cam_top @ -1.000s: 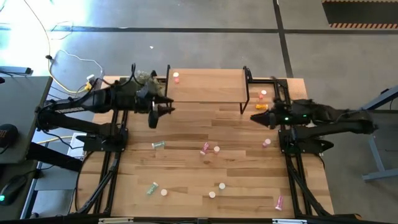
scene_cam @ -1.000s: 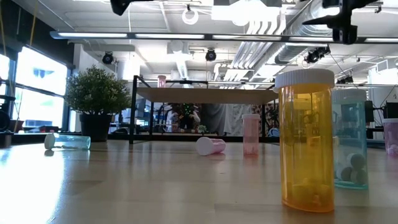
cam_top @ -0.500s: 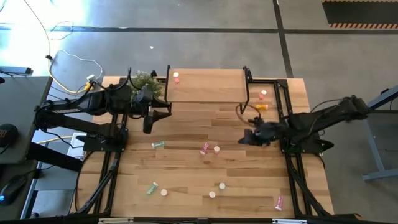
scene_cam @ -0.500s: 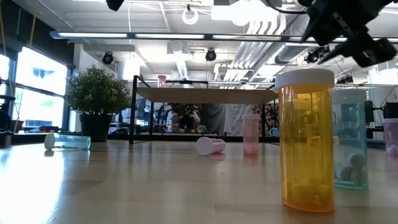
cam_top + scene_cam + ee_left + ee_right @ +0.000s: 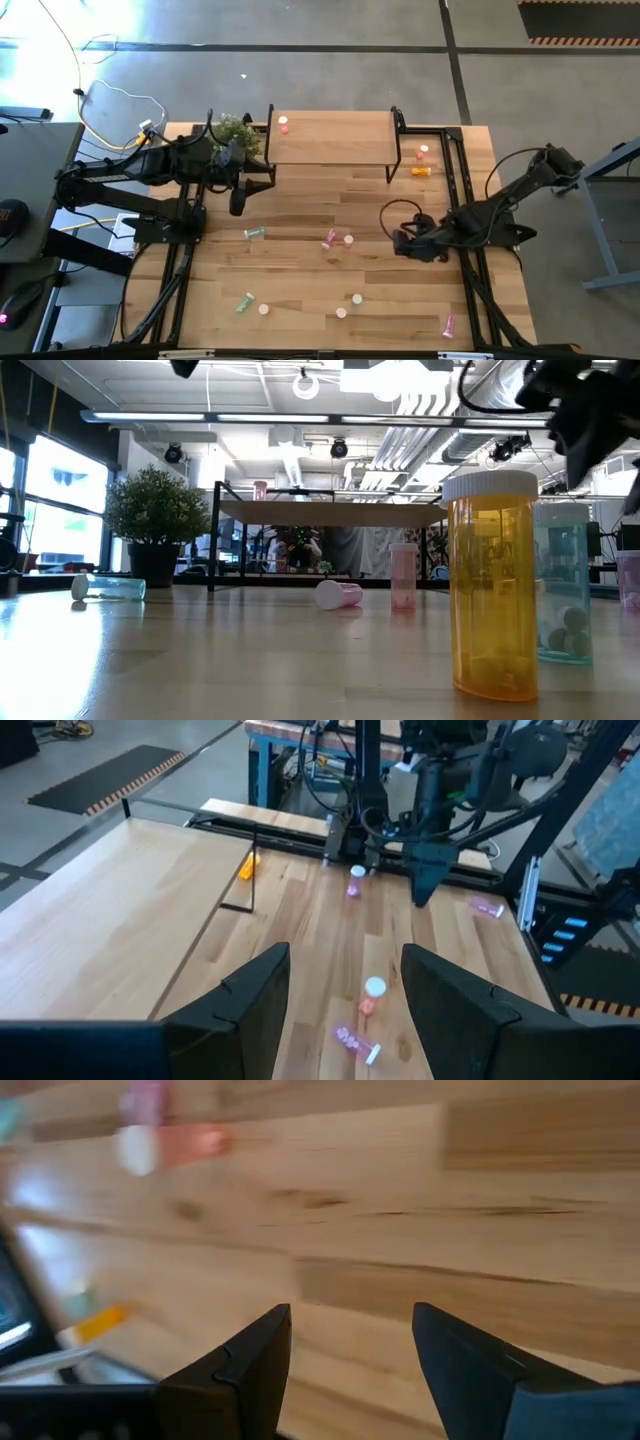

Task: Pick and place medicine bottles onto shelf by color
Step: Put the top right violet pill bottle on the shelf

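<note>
The light-wood shelf [image 5: 335, 140] stands at the table's far side, with one pink bottle [image 5: 284, 124] on its left end. Small medicine bottles lie scattered on the table: a green one [image 5: 255, 232], a pink one [image 5: 329, 238], an orange one [image 5: 421, 171] by the shelf's right legs, and several more near the front edge. My left gripper [image 5: 345, 955] hovers open by the shelf's left front corner [image 5: 268, 178], holding nothing. My right gripper [image 5: 350, 1360] is open and tipped downward over bare wood at centre right [image 5: 398, 241], right of the pink bottle.
A potted plant [image 5: 235, 130] stands left of the shelf. Close to the low camera stand an orange bottle [image 5: 490, 590] and a teal one [image 5: 565, 585]. A pink bottle [image 5: 449, 324] lies at the front right corner. Black frame rails [image 5: 470, 290] run along both table sides.
My right gripper has swung from beside the shelf's right legs toward the table's near edge and down, tipping to point downward and rolling about its axis. It stays open and holds nothing. No bottle has moved.
</note>
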Controlling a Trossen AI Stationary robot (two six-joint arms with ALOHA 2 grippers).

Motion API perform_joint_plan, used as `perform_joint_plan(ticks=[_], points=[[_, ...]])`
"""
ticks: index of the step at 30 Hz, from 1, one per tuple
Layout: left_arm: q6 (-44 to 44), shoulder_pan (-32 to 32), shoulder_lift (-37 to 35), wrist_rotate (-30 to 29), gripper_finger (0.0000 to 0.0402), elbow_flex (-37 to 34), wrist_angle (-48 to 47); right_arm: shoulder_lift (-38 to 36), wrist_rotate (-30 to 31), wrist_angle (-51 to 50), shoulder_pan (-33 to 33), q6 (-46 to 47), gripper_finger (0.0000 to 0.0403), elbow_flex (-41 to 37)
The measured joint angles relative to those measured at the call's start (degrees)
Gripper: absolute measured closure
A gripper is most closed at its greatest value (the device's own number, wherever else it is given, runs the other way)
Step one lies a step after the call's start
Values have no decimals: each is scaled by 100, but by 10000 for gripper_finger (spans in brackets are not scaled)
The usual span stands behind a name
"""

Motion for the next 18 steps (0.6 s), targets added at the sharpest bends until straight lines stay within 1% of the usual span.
perform_joint_plan(ticks=[4,11,18], points=[[6,2,0,0,220,1,-55,-167,-23,-603,47,205,201,0],[6,2,0,-2,220,0,-38,-550,-31,-1676,-120,313,201,0],[6,2,4,-23,220,2,-36,-798,-57,-2258,-419,-6,201,0]])
